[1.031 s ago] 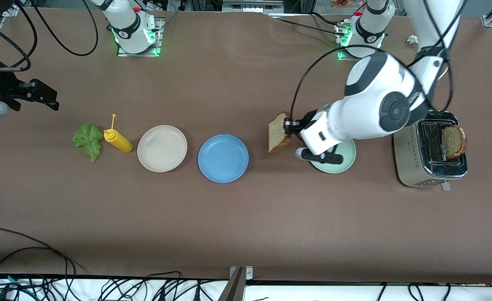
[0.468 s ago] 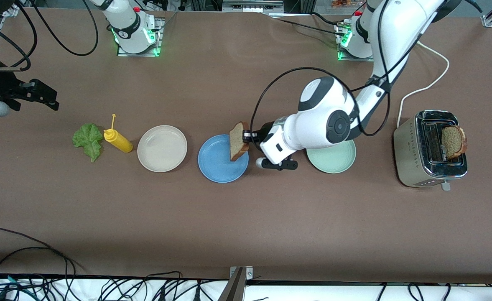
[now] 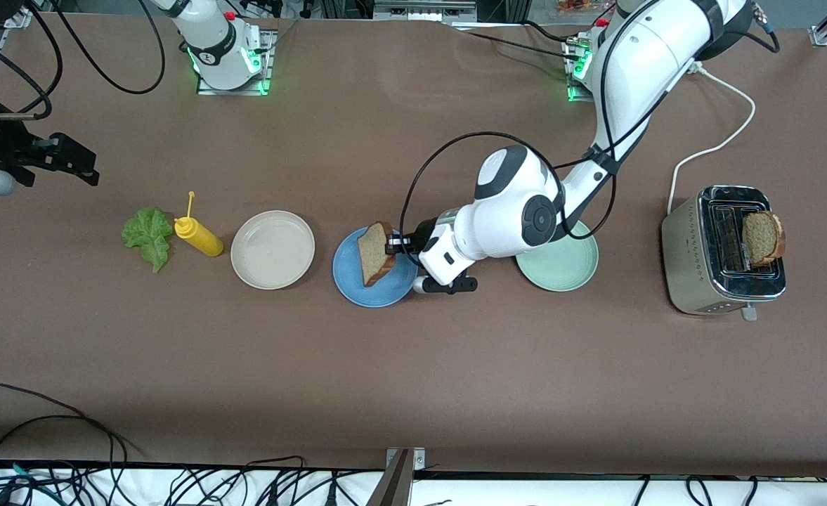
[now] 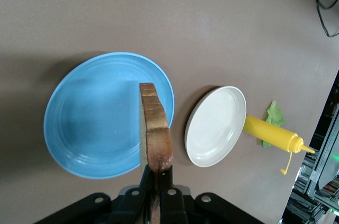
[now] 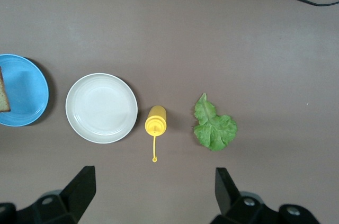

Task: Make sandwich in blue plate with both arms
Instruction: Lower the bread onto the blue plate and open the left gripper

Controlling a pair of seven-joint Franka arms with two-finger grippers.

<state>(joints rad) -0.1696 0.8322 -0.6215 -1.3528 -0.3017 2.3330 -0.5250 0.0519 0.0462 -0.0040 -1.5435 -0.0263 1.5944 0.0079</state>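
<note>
The left gripper (image 3: 389, 246) is pinching a slice of brown bread (image 3: 374, 254) by one edge and holds it on edge over the blue plate (image 3: 358, 288), above the half of the plate toward the left arm's end of the desk. In the left wrist view the slice (image 4: 155, 134) stands upright with its crust edge facing the camera, its long axis running straight out from the fingers (image 4: 165, 180) across the right-hand part of the blue plate (image 4: 85, 123) toward the plate's far rim. Whether its lowest corner touches the plate cannot be told.

The blue plate sits about midway along the desk, between the beige plate (image 3: 272, 249) and the pale green plate (image 3: 568, 270); all three lie in a row. Past the beige plate, toward the right arm's end, a yellow squeeze bottle (image 3: 199, 237) stands upright, and the lettuce leaf (image 3: 147, 237) lies flat just beside it.

Near the edge of the desk at the left arm's end stands a chrome toaster (image 3: 722, 253) with a second bread slice (image 3: 763, 237) sticking up from a slot.

The right gripper (image 3: 62, 160) waits near the desk's edge at the right arm's end, with its fingers (image 5: 79, 189) spread wide and holding nothing
</note>
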